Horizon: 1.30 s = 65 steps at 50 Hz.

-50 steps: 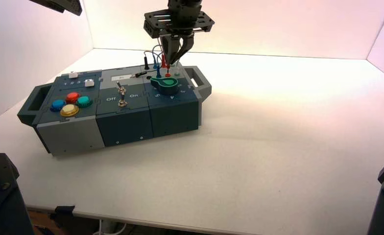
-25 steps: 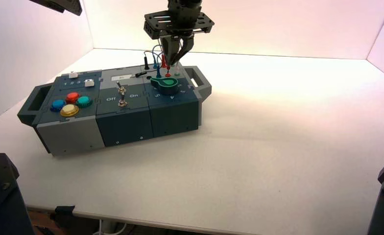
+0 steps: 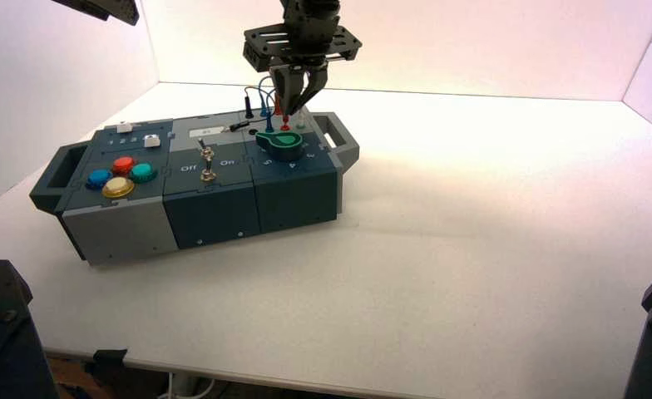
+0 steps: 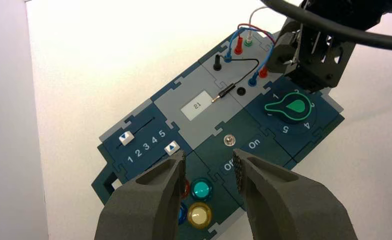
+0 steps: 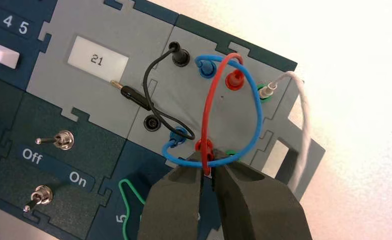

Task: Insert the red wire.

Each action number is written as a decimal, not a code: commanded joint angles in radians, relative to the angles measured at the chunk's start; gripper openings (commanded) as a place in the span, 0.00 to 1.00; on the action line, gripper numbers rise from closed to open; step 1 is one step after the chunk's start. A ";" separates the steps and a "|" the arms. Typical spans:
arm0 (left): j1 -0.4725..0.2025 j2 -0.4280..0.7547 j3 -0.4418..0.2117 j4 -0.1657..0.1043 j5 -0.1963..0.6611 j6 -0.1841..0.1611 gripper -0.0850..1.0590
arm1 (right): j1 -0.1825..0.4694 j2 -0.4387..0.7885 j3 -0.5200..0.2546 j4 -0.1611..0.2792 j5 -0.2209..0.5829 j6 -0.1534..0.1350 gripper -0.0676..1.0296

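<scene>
1. We see a brightly lit, glaring tabletop beside the right fingers.
2. We catch highlights on the yellow button, showing between the left fingers.

A white display reads 21 beside the black wire.

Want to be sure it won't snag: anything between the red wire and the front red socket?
The blue wire loops across close by the right hand and the red wire's near end; whether it obstructs the socket, I can't tell. Nothing else visible does.
</scene>
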 commanded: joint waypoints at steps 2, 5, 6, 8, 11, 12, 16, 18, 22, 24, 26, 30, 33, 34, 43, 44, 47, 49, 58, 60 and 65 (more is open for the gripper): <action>-0.002 -0.003 -0.015 0.000 -0.005 0.000 0.53 | 0.003 -0.009 -0.021 0.006 0.005 0.002 0.04; -0.002 -0.003 -0.015 0.000 -0.005 0.000 0.53 | 0.005 -0.005 -0.025 0.005 0.009 0.002 0.04; -0.003 -0.003 -0.015 0.000 -0.005 0.000 0.53 | 0.005 -0.003 -0.025 0.005 0.011 0.002 0.04; -0.002 -0.003 -0.015 0.000 -0.005 0.000 0.53 | 0.006 -0.002 -0.026 0.005 0.014 0.002 0.04; -0.002 -0.003 -0.015 0.000 -0.005 0.000 0.53 | 0.008 0.005 -0.029 0.005 0.017 0.002 0.04; -0.003 -0.003 -0.015 0.000 -0.005 0.000 0.53 | 0.008 0.006 -0.029 0.005 0.017 0.002 0.04; -0.003 -0.005 -0.015 0.000 -0.005 0.000 0.53 | 0.008 0.009 -0.031 0.006 0.018 0.002 0.04; -0.002 -0.005 -0.015 0.000 -0.005 0.000 0.53 | 0.011 0.012 -0.032 0.006 0.020 0.002 0.04; -0.002 -0.009 -0.015 0.000 -0.005 0.000 0.53 | 0.012 0.018 -0.040 0.006 0.028 0.002 0.04; -0.003 -0.009 -0.015 -0.002 -0.005 0.000 0.53 | 0.012 0.023 -0.043 0.006 0.032 0.002 0.04; -0.002 -0.011 -0.015 0.000 -0.005 0.000 0.53 | 0.014 0.026 -0.048 0.006 0.038 0.000 0.04; -0.003 -0.011 -0.015 0.000 -0.005 0.000 0.53 | 0.012 0.028 -0.049 0.008 0.040 0.002 0.04; -0.002 -0.011 -0.014 0.000 -0.005 0.000 0.53 | 0.014 0.025 -0.052 0.006 0.040 0.002 0.04; -0.002 -0.011 -0.015 0.000 -0.005 0.000 0.53 | 0.012 0.021 -0.052 0.006 0.041 0.000 0.04; -0.003 -0.011 -0.015 0.000 -0.005 0.000 0.53 | 0.012 -0.012 -0.055 -0.002 0.038 0.000 0.08; -0.002 -0.011 -0.015 0.000 -0.005 0.000 0.53 | 0.014 -0.017 -0.055 -0.002 0.038 0.000 0.11; -0.002 -0.011 -0.015 0.000 -0.005 0.000 0.53 | 0.014 -0.031 -0.051 -0.003 0.035 0.000 0.23; -0.002 -0.011 -0.015 0.000 -0.005 0.000 0.53 | 0.012 -0.038 -0.049 -0.005 0.035 -0.002 0.31; -0.002 -0.011 -0.017 -0.002 -0.005 0.000 0.53 | 0.012 -0.084 -0.029 -0.005 0.037 0.000 0.46; -0.002 -0.011 -0.017 -0.002 -0.005 0.000 0.53 | 0.014 -0.098 -0.023 -0.005 0.035 -0.002 0.48; -0.002 -0.011 -0.017 -0.002 -0.005 0.000 0.53 | 0.014 -0.138 0.003 -0.005 0.041 0.000 0.49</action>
